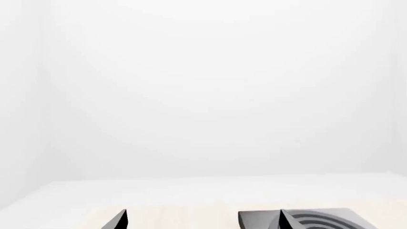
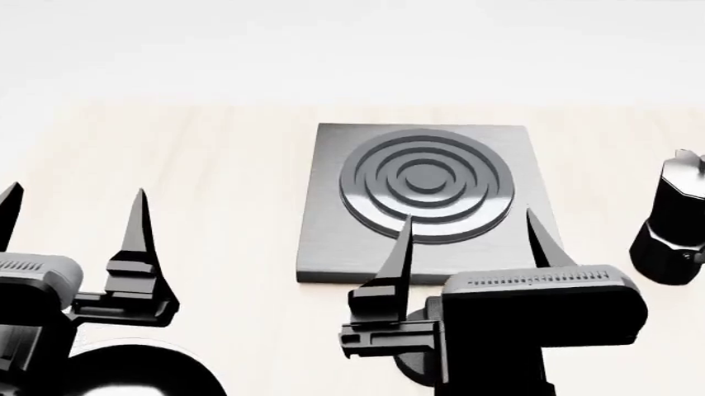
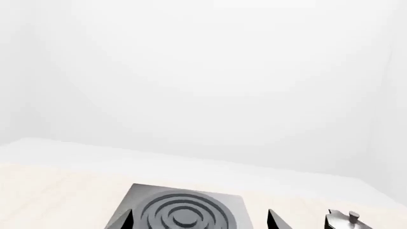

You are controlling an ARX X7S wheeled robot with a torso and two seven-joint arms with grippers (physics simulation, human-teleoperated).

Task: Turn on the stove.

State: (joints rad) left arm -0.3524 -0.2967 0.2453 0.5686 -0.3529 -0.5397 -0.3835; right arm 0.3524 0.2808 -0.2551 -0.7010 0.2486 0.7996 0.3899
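Grey square stove [image 2: 330, 214], dark rings

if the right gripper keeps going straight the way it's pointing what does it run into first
Probably the stove: the open right gripper points forward over its near edge toward the ring burner. Its height is unclear, so it might pass above. The moka pot sits off to the side.

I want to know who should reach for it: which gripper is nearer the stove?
Right. The right gripper hangs open over the stove's near edge, fingertips overlapping the slab. The left gripper, also open, sits well off to the stove's left.
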